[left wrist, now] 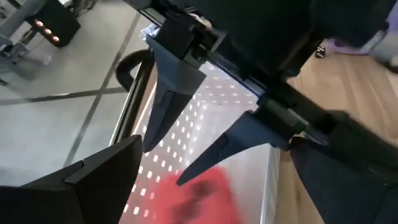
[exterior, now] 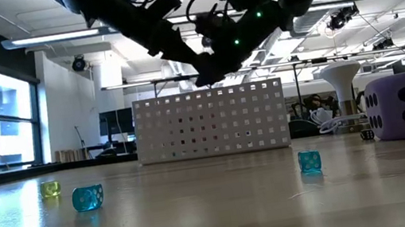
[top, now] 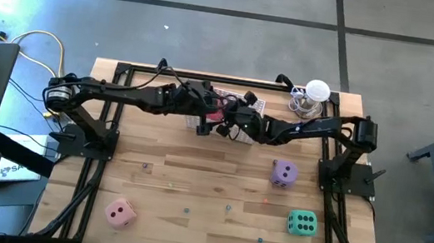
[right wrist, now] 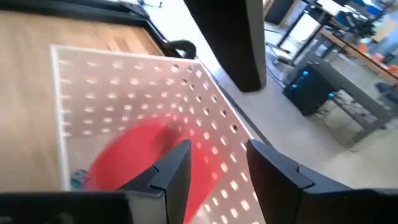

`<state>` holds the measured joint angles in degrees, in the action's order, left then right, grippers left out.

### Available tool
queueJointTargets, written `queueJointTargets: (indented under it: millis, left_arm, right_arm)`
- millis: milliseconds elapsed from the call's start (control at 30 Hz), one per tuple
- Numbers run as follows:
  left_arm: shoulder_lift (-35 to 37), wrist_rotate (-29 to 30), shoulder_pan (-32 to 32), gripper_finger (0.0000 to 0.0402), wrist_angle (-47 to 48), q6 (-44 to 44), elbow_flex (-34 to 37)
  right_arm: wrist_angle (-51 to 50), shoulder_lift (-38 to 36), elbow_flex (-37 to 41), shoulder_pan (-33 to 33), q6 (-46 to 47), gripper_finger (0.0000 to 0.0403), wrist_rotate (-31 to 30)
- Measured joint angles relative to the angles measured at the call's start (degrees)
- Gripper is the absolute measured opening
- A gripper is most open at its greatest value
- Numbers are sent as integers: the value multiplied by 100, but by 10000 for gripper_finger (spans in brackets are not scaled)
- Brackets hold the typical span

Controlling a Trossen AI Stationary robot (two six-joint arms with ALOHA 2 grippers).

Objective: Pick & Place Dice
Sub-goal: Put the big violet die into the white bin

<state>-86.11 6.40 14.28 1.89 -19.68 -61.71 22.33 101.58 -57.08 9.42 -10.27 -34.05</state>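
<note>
The red die (top: 216,115) sits inside the white perforated basket (top: 251,106) at the table's far middle, and it looks blurred in both wrist views (left wrist: 202,193) (right wrist: 130,155). Both grippers hang over the basket. My right gripper (right wrist: 217,149) is open, its fingers pointing mostly sideways and slightly down just above the red die; the left wrist view also shows it (left wrist: 163,165). My left gripper (left wrist: 211,186) is open beside it, a little higher. The purple die (top: 283,174) and the green die (top: 302,223) rest on the table's right half. The pink die (top: 120,212) rests near the left near corner.
Several small translucent dice lie scattered on the tabletop (exterior: 88,197) (exterior: 309,161). A white stand with a clear glass object (top: 314,97) is at the far right corner. The arm bases and black frame rails run along both side edges. The two arms nearly touch over the basket.
</note>
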Motion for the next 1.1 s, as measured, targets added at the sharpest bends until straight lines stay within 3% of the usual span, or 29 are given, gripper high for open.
queueJointTargets:
  millis: [267,500,700,800,1100]
  left_arm:
    - [102,101,4,399,46,-129,0]
    - [746,137,-201,400,416,-97,2]
    - [1606,135,-523,400,1527,517,4]
    - [1982,133,-689,400,2327,1225,4]
    - [2406,83,-1293,400,4669,3161,7]
  right_arm:
    - [108,-294,-4,-411,-877,148,-932]
    - [57,-737,-9,-1161,-1234,148,-1729]
    - [-242,-774,-9,-1967,-1249,148,-1840]
    - [-573,-774,-9,-2407,-1250,148,-2099]
    - [-2047,-776,-9,-3709,-1011,148,-4425]
